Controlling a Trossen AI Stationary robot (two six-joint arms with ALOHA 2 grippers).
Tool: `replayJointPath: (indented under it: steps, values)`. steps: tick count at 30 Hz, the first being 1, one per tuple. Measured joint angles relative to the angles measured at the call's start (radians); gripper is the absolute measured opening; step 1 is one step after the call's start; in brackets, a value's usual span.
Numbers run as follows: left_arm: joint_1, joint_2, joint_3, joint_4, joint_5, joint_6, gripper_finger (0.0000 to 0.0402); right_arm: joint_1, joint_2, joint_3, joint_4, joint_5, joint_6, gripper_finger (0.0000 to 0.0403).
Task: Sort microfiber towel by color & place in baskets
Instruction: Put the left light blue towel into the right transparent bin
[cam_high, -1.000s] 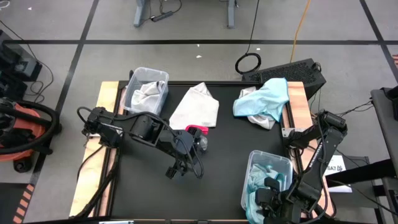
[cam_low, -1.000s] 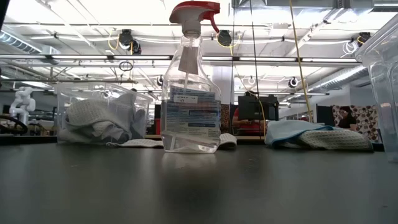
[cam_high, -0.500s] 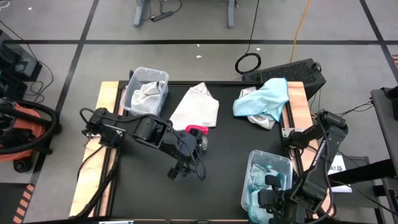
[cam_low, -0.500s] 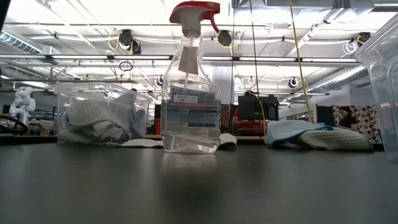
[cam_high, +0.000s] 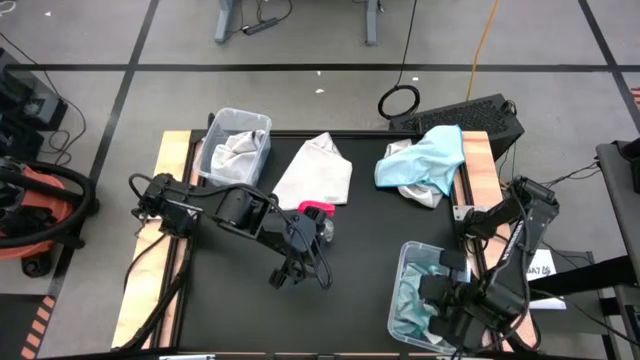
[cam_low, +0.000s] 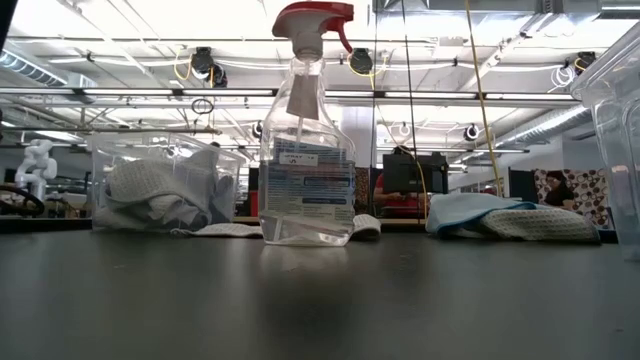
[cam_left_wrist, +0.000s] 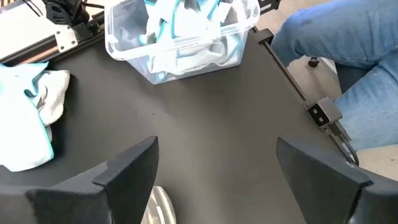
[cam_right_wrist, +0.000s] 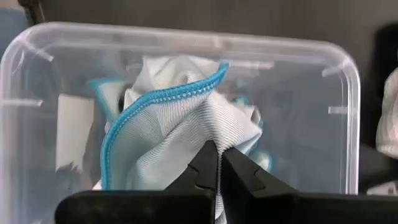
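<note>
Black table (cam_high: 360, 230), right basket (cam_high: 405, 262) arm-covered

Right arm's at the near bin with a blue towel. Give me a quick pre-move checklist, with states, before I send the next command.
1. Right gripper shut, over the near basket: ok.
2. Whether it pinches the blue-edged towel or merely rests on it: cannot tell.
3. Left gripper open, empty, over bare mat near the spray bottle: ok.
4. Far basket holds pale towels only: ok.
5. Sorting finished: not ok; a pale towel and a blue and pale pile lie loose on the table.
</note>
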Motion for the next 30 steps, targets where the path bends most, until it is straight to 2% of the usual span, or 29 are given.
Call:
replayJointPath:
  steps: [7, 20, 30]
  values:
    - [-0.003, 0.000, 0.000, -0.012, -0.006, -0.006, 0.0331, -0.050, 0.000, -0.122, 0.140, -0.005, -0.088, 0.0000]
    - [-0.012, 0.000, 0.000, -0.031, -0.017, -0.006, 0.0331, -0.064, 0.000, -0.451, 0.507, -0.178, -0.096, 0.0000]
    - [-0.011, 0.000, -0.001, -0.033, -0.025, -0.004, 0.0331, -0.069, 0.000, -0.468, 0.535, -0.213, -0.105, 0.0028]
